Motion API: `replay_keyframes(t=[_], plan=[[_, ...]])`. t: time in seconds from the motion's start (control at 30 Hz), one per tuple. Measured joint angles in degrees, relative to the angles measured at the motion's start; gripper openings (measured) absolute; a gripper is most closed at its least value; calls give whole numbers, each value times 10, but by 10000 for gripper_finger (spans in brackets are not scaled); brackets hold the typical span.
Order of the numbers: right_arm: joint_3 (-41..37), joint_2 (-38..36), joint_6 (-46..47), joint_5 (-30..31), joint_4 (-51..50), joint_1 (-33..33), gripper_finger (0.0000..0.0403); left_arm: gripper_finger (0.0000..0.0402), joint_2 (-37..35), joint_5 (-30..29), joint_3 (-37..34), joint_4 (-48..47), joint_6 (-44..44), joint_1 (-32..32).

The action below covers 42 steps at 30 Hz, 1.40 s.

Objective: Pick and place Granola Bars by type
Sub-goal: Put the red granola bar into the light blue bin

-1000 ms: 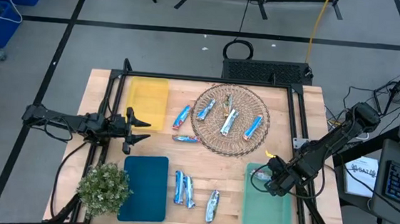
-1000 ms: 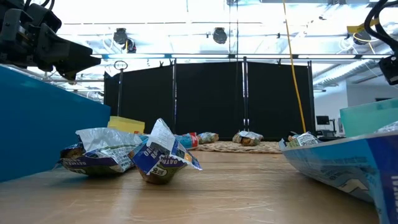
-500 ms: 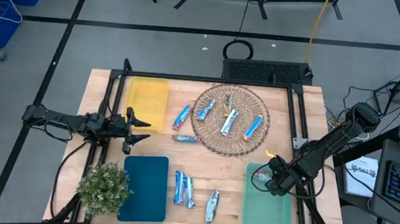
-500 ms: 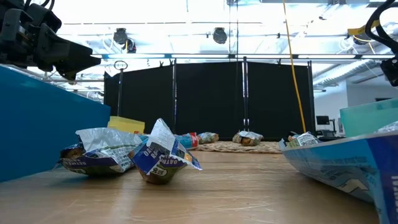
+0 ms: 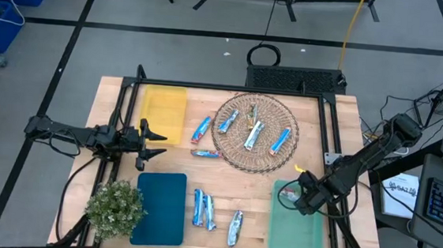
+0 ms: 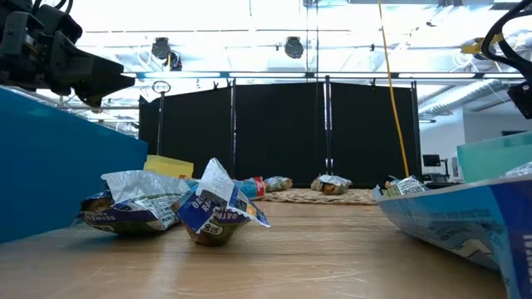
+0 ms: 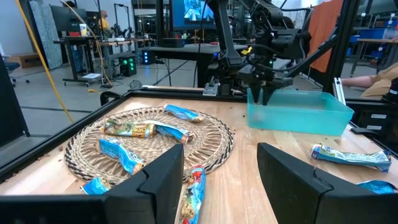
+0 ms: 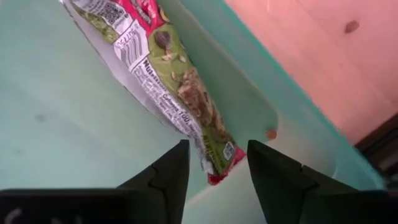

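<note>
A red-and-green foil-wrapped granola bar (image 8: pixel 168 81) is seen lying flat in the pale green tray (image 5: pixel 297 225), near its corner; seeds and white print show on the crinkled wrapper; its red end sits between the fingertips of the right gripper (image 8: pixel 214 163), whose fingers are parted and clamped on nothing. Blue-and-silver foil bars (image 5: pixel 253 132) are observed on the round wicker basket (image 5: pixel 235 153); others (image 5: pixel 203 209) lie on the bare wooden table (image 5: pixel 341 117) between the teal mat (image 5: pixel 159 208) and the green tray. The left gripper (image 5: pixel 156 144) is held beside the yellow mat (image 5: pixel 164 111), fingers apart, empty.
</note>
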Motion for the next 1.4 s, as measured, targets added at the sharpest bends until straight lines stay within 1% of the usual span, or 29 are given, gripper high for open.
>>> replay_keyframes(t=[0.23, 0.47, 0.67, 0.73, 0.97, 1.03, 1.13, 1.2, 1.4], plan=[[0, -26, -31, 2, -12, -16, 172, 209, 0, 0, 0, 0, 0, 0], [0, -73, -52, 7, -12, -35, 174, 209, 0, 0, 0, 0, 0, 0], [0, -121, -83, 44, -3, -45, 174, 209, 0, 0, 0, 0, 0, 0], [0, -139, -99, 64, 2, -46, 173, 209, 0, 0, 0, 0, 0, 0], [0, -196, -181, 170, 34, -46, 174, 209, 0, 0, 0, 0, 0, 0], [0, -207, -219, 221, 41, -46, 173, 209, 0, 0, 0, 0, 0, 0], [0, -217, -286, 319, 57, -46, 170, 209, 0, 0, 0, 0, 0, 0], [0, -221, -334, 374, 74, -46, 169, 209, 0, 0, 0, 0, 0, 0], [0, -223, -450, 503, 117, -46, 171, 209, 0, 0, 0, 0, 0, 0]])
